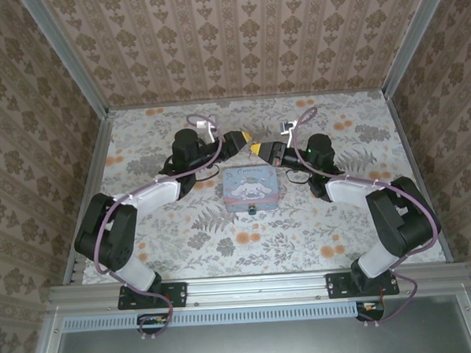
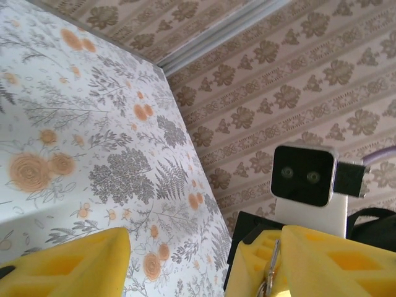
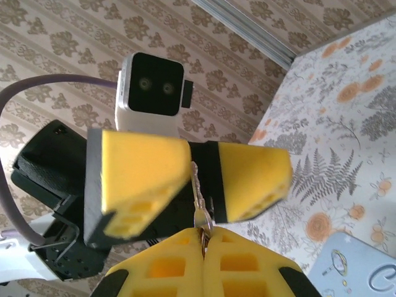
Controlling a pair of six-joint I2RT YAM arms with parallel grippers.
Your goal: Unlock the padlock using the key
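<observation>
My right gripper (image 3: 204, 240) is shut on the head of the small key (image 3: 198, 189), and the blade sticks out past its yellow fingertips. The blade stands between the open jaws of my left gripper (image 3: 205, 166), close to one yellow finger (image 3: 142, 176). In the left wrist view the key (image 2: 271, 267) lies beside my left gripper's right-hand finger (image 2: 346, 263); its other finger (image 2: 62, 266) is far apart. Both grippers (image 1: 240, 139) (image 1: 255, 149) meet in the air behind the pastel-blue tin (image 1: 250, 187). The tiny dark padlock (image 1: 253, 209) sits at the tin's near edge.
The floral table (image 1: 183, 227) lies inside patterned walls with metal corner posts (image 1: 72, 66). The tin's corner (image 3: 365, 269) shows below my right gripper. Open cloth lies left, right and in front of the tin.
</observation>
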